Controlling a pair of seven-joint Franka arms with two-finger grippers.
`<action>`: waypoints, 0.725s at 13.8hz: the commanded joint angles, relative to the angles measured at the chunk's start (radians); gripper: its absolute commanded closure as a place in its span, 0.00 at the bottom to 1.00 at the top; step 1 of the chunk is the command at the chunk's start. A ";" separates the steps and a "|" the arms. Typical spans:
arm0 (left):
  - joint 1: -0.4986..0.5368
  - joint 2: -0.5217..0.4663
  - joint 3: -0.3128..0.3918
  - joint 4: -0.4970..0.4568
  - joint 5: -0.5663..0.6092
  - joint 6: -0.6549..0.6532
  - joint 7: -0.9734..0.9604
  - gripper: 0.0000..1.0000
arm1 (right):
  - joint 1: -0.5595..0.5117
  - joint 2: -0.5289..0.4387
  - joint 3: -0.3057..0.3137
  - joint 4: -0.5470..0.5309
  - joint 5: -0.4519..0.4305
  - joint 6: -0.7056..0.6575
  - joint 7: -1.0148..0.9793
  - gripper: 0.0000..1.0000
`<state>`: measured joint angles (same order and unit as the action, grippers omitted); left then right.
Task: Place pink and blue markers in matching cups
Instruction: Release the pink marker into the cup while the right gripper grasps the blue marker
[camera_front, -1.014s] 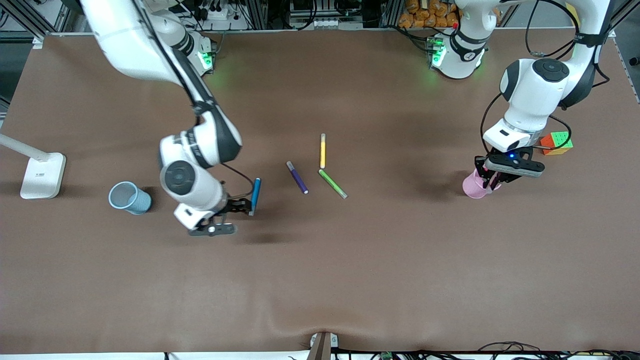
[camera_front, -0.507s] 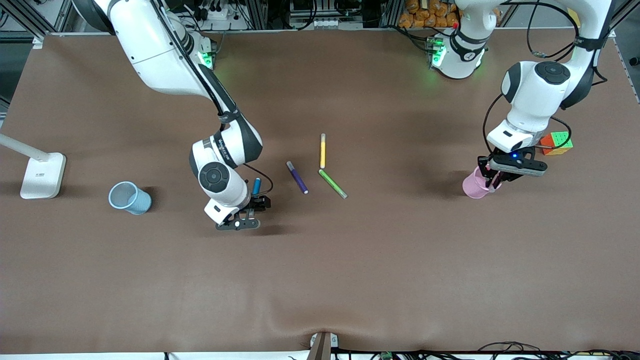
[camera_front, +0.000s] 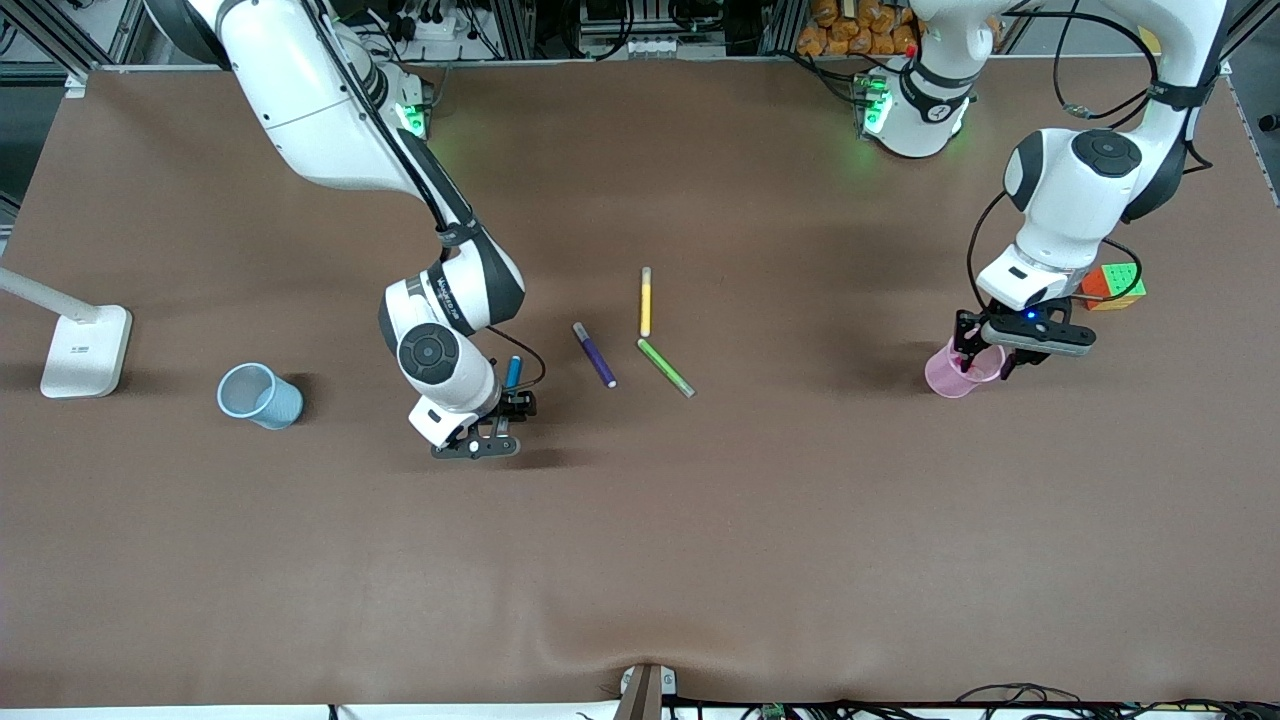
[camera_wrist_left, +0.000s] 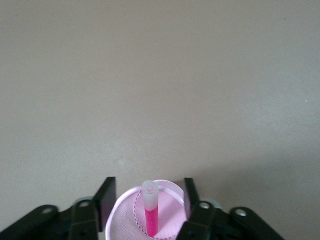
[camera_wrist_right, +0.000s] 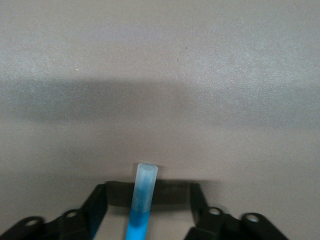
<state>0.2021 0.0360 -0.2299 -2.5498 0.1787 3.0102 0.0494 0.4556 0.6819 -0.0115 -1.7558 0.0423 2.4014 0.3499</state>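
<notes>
The blue marker (camera_front: 513, 372) lies on the brown table, partly under my right gripper (camera_front: 505, 410). In the right wrist view the marker (camera_wrist_right: 142, 192) lies between the wide-open fingers of that gripper (camera_wrist_right: 148, 197), touching neither. The pale blue cup (camera_front: 260, 396) stands apart, toward the right arm's end of the table. My left gripper (camera_front: 988, 350) hovers open just over the pale pink cup (camera_front: 948, 372). In the left wrist view the pink marker (camera_wrist_left: 151, 217) stands free inside the cup (camera_wrist_left: 170, 215), tip up, with the fingers (camera_wrist_left: 106, 197) apart on either side of the rim.
A purple marker (camera_front: 594, 354), a yellow marker (camera_front: 645, 301) and a green marker (camera_front: 665, 367) lie at the table's middle. A colour cube (camera_front: 1112, 285) sits close to the left arm's wrist. A white lamp base (camera_front: 85, 350) stands at the right arm's end.
My right arm has swung toward the table's middle, and its open gripper now straddles the blue marker. My left gripper has come down slightly over the pink cup, with the pink marker left standing in it.
</notes>
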 joint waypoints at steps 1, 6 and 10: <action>0.014 0.001 -0.009 0.023 -0.001 0.006 0.015 0.00 | 0.012 -0.013 -0.008 -0.022 0.011 0.016 0.032 1.00; 0.013 -0.001 -0.012 0.089 -0.001 -0.075 0.010 0.00 | -0.001 -0.060 -0.013 -0.021 -0.006 -0.017 -0.020 1.00; 0.002 -0.005 -0.020 0.196 -0.008 -0.247 0.010 0.00 | -0.102 -0.186 -0.015 0.007 -0.006 -0.154 -0.341 1.00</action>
<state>0.2017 0.0358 -0.2363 -2.4167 0.1787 2.8564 0.0494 0.4257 0.5884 -0.0383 -1.7368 0.0379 2.3198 0.1629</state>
